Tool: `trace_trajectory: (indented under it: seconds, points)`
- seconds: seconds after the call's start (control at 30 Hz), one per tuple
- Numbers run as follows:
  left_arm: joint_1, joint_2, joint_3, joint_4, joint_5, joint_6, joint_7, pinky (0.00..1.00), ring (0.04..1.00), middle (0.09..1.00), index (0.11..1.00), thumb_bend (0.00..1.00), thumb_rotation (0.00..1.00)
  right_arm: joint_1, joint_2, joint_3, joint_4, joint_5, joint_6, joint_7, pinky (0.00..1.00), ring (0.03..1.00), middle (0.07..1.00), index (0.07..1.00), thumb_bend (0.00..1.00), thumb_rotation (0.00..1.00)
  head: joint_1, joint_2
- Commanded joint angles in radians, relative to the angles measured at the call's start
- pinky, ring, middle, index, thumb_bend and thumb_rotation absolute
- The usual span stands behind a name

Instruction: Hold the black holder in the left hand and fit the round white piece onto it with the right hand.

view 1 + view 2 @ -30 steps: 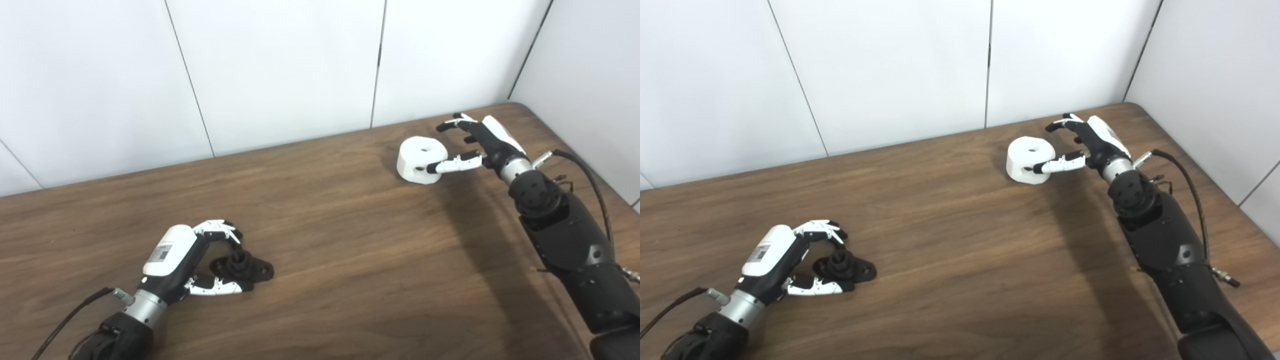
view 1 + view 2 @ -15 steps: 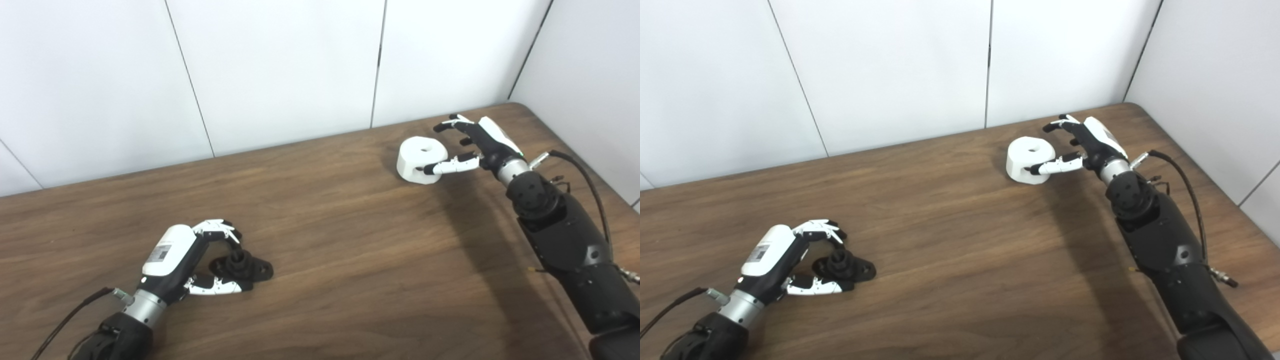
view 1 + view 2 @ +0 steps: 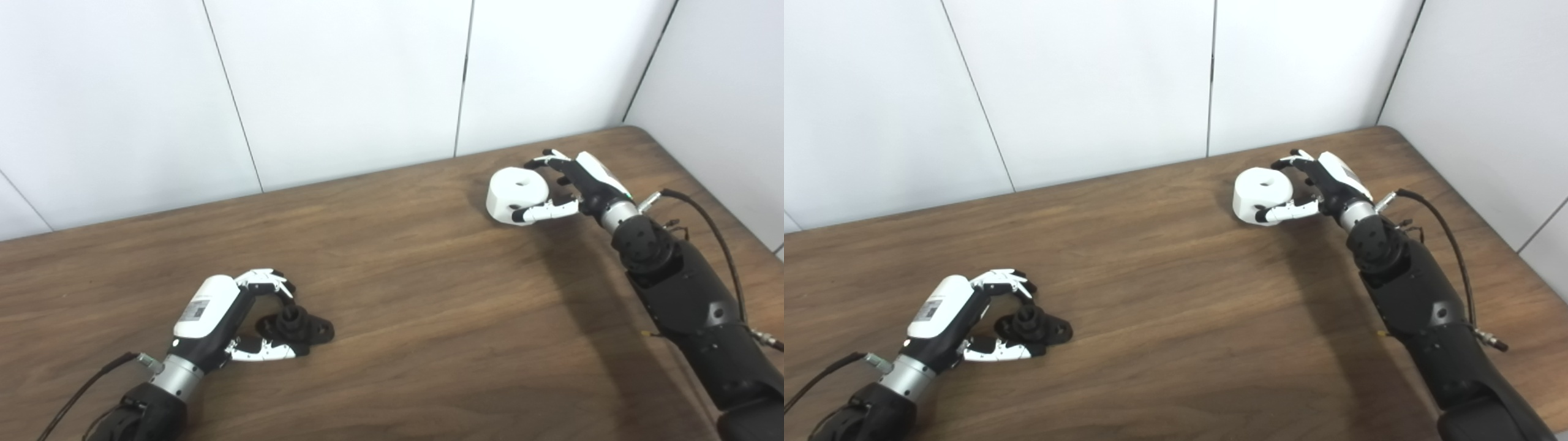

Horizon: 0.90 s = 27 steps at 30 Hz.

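Left eye view: right hand (image 3: 579, 187) cups the round white piece (image 3: 516, 195) (hole up); left hand (image 3: 236, 312) loosely brackets the black holder (image 3: 298, 326).

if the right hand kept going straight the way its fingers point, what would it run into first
The round white piece. The right hand points left across the table, fingers and thumb already bracketing that piece's sides. Whether they touch it yet is unclear.

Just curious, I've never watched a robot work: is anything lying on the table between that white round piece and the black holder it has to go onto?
No. Only bare wooden table separates the round white piece and the black holder.
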Motion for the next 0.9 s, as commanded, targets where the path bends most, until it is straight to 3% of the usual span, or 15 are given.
trace_trajectory:
  seconds: [0.0,0.17,0.3,0.33,0.4,0.87]
  points:
    - [-0.008,0.024,0.008,-0.008,0.017,0.015,-0.001,0.89,0.806,0.701,0.483,0.52,0.05,-0.045,-0.014,-0.009,-0.020,-0.004,-0.024,-0.025,0.86,0.981,0.973,0.806,0.89,0.35,0.000,0.001]
    - [-0.006,0.022,0.008,-0.010,0.012,0.017,-0.004,0.89,0.803,0.701,0.483,0.52,0.05,-0.036,0.005,-0.027,-0.020,-0.004,-0.045,-0.070,0.86,0.961,0.948,0.769,0.81,0.35,-0.001,0.002]
    - [-0.006,0.022,0.009,-0.014,0.013,0.018,-0.007,0.89,0.801,0.701,0.483,0.52,0.05,-0.027,0.035,-0.047,-0.022,-0.032,-0.098,-0.184,0.83,0.914,0.854,0.625,0.72,0.24,0.001,0.005]
    - [-0.006,0.022,0.009,-0.014,0.017,0.019,-0.006,0.89,0.802,0.702,0.483,0.52,0.05,-0.027,0.041,-0.050,-0.018,-0.040,-0.111,-0.212,0.83,0.897,0.819,0.545,0.60,0.18,0.001,0.005]
    - [-0.006,0.023,0.008,-0.013,0.022,0.019,-0.004,0.88,0.799,0.701,0.483,0.52,0.05,-0.029,0.049,-0.054,-0.010,-0.052,-0.130,-0.249,0.82,0.876,0.789,0.503,0.54,0.15,0.001,0.005]
    - [-0.001,0.028,0.017,-0.027,0.003,0.040,-0.027,0.93,0.825,0.710,0.484,0.52,0.05,-0.028,0.052,-0.068,-0.001,-0.047,-0.176,-0.302,0.78,0.834,0.744,0.487,0.52,0.13,0.006,0.012]
